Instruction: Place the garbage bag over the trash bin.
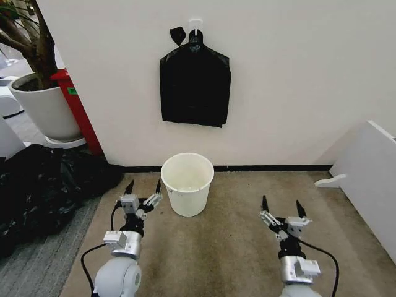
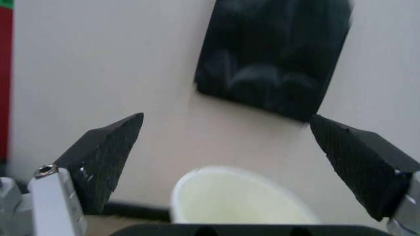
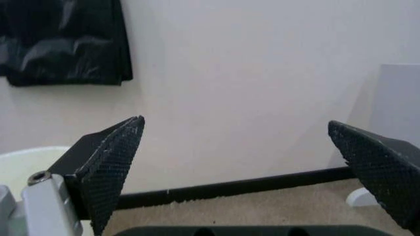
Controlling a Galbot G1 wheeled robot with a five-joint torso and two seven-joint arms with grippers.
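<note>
On the beige carpet against the wall stands the small round cream-white plastic trash bin (image 1: 187, 183), below the flat black bundle of bags (image 1: 195, 90) hanging from a wall hook. Just left of it, the left gripper (image 1: 143, 186) is spread wide, empty. Well right, the right gripper (image 1: 282, 205) gapes likewise, touching nothing.

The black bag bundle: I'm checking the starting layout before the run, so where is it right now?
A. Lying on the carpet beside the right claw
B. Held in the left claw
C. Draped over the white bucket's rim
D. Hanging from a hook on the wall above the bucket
D: the black bag bundle hangs from a white hook on the wall, above the trash bin, whose rim is bare, and both claws are open and empty.
</note>
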